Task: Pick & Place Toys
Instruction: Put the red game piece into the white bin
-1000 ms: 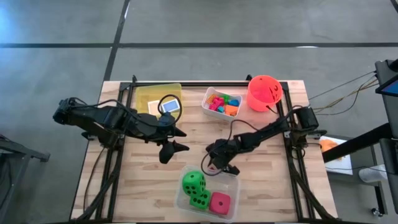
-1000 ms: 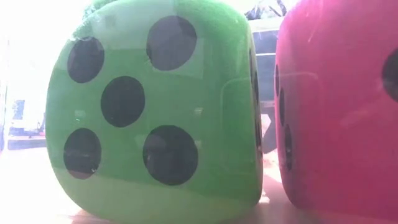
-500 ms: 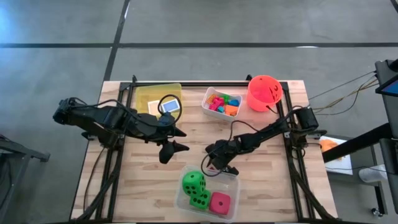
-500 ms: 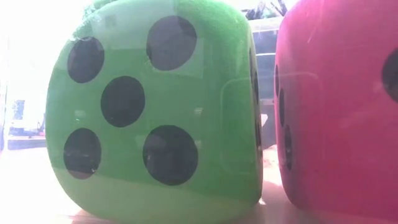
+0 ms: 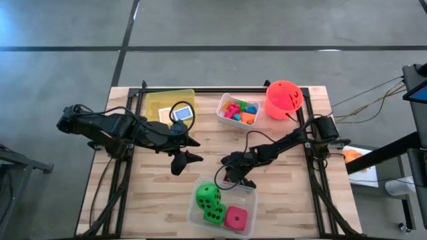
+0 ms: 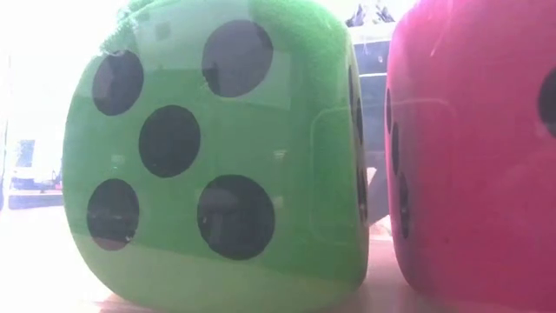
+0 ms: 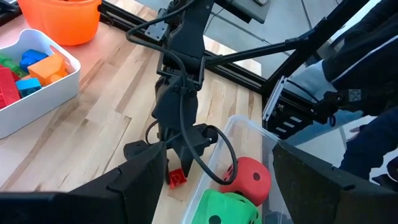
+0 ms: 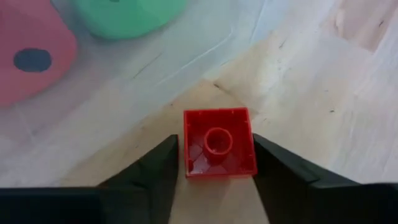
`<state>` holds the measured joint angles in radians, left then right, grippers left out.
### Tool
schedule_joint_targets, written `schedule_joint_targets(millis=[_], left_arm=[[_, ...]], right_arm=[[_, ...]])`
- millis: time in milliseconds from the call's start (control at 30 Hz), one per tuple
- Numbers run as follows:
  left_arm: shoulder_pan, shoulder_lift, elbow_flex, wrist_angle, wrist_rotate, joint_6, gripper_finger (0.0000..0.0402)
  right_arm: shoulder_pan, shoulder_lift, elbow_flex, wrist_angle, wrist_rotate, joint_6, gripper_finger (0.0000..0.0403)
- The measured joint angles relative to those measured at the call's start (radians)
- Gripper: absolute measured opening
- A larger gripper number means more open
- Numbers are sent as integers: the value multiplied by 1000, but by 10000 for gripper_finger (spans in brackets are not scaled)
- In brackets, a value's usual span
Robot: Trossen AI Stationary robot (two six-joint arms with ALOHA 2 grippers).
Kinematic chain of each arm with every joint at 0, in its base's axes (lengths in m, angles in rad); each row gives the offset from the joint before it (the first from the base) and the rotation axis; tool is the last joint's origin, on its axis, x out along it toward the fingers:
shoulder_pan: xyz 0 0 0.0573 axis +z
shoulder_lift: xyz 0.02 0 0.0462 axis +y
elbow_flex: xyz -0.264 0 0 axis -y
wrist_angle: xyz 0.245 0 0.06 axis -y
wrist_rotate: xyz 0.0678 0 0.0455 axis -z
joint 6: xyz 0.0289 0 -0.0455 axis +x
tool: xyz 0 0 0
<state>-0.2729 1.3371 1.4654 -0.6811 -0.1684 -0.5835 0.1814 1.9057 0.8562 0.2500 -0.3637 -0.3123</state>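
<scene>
A small red block (image 8: 217, 143) lies on the table beside the far wall of the clear tub (image 5: 248, 200). My right gripper (image 5: 233, 181) is low over it, its fingers on either side of the block. Inside the tub sit two green dice (image 5: 208, 195) and a pink die (image 5: 235, 217). In the low view a green die (image 6: 217, 148) and the pink die (image 6: 478, 148) fill the picture. My left gripper (image 5: 195, 151) hangs open above the middle of the table, holding nothing. My right gripper has the red block between its two fingers, which meet two opposite sides (image 8: 186, 149) of the block. The fingers slant down from the table's far right. The block rests flat on the table, its face with the round ring up.
A white tub (image 5: 238, 110) with several bright blocks stands at the back middle, an orange bucket (image 5: 283, 99) at the back right, and a yellow tub (image 5: 160, 103) with a blue tile (image 5: 182, 115) at the back left. Bare wood lies near the front left.
In the high view my right gripper's fingers have drawn closer together about the red block, while the hand stays in place by the clear tub's far wall.
</scene>
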Motion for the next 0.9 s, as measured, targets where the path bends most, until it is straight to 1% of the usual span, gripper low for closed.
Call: schedule_joint_targets(millis=[133, 167, 333, 433, 633, 800, 900], left_arm=[[0, 0, 0, 0, 0, 0, 281], [0, 0, 0, 0, 0, -1, 281], [0, 0, 0, 1, 0, -3, 281], [0, 0, 0, 2, 0, -3, 281], [0, 0, 0, 2, 0, 2, 281], [1, 0, 0, 0, 0, 8, 281], [1, 0, 0, -3, 0, 8, 281]], right_arm=[[0, 3, 0, -6, -1, 19, 134], [0, 3, 0, -6, -3, 21, 130], [0, -4, 0, -15, -4, 30, 130], [0, -16, 0, -15, -13, 64, 130], [0, -69, 0, -46, -33, 103, 130], [-4, -115, 0, -101, -14, 106, 130], [-9, -145, 0, -146, 25, 108, 130]])
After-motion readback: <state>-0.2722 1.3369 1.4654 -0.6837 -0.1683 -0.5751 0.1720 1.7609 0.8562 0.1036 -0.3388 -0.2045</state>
